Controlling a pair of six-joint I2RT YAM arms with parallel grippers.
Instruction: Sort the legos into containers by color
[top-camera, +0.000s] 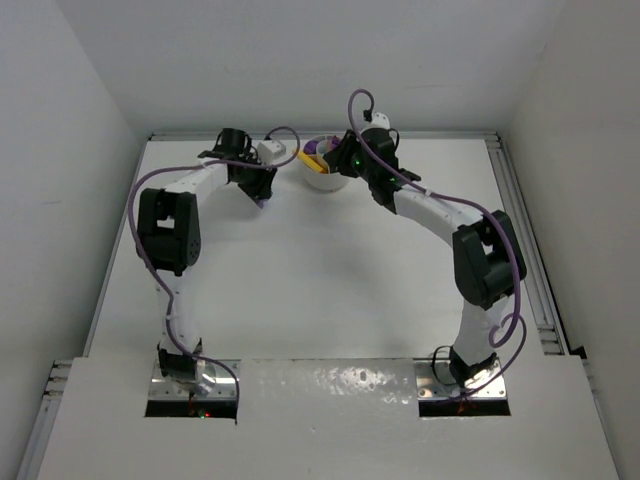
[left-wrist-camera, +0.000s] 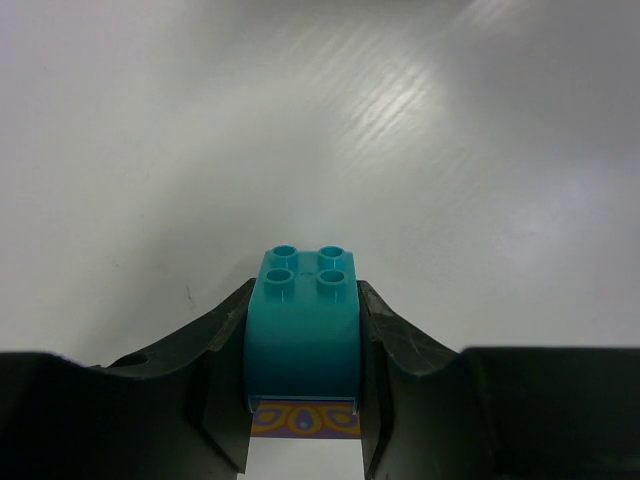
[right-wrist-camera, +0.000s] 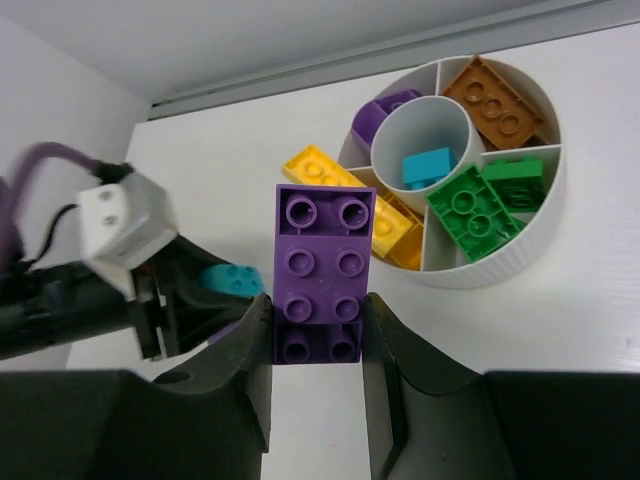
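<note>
— How will that purple brick (right-wrist-camera: 322, 270) handle?
— Light, hard, glossy plastic, I'd say: studs on top, flat smooth sides. My right jaws pinch it across its long sides at the near end, over the worktop (right-wrist-camera: 600, 330) beside the white dish (right-wrist-camera: 505, 262).
— And the left jaws?
— Closed on a teal brick (left-wrist-camera: 303, 320), gripped across its flat sides too. Slippery if tilted, I reckon.

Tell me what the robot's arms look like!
The left arm and right arm are white with chunky black joints. A purple cable loops along each. The jaws are black, and a green light glows on the right arm.
</note>
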